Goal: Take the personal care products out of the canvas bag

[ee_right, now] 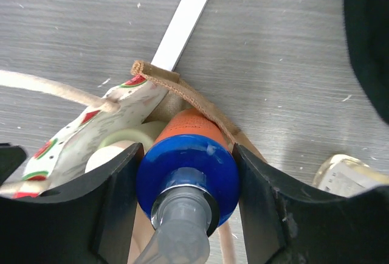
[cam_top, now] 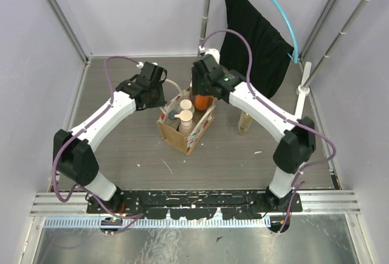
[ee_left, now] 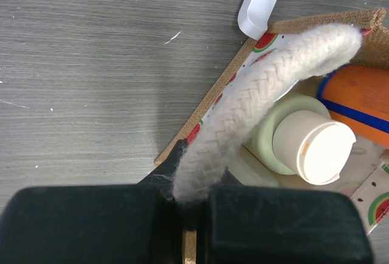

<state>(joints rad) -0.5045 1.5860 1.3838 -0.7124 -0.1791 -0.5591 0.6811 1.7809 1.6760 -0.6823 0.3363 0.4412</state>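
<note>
The canvas bag [cam_top: 189, 136] stands open at mid table. My left gripper [cam_top: 157, 93] is shut on its cream rope handle [ee_left: 255, 93], its tips [ee_left: 193, 194] just outside the bag's rim [ee_left: 206, 103]. Inside are two beige bottles with cream caps [cam_top: 185, 118], one of them also in the left wrist view [ee_left: 319, 148]. My right gripper [ee_right: 187, 179] is shut on the blue cap [ee_right: 182, 166] of the orange bottle [ee_right: 189, 124], which is still partly inside the bag [ee_right: 176, 87]. In the top view, that gripper [cam_top: 203, 90] is over the bag's far corner. The clear amber bottle [cam_top: 245, 122] stands on the table right of the bag.
A black garment [cam_top: 255, 39] hangs on a blue hanger from a white rack at the back right. The rack's white foot bars [cam_top: 304, 75] lie on the table, one [ee_right: 185, 20] just behind the bag. Walls close in the left, back and right.
</note>
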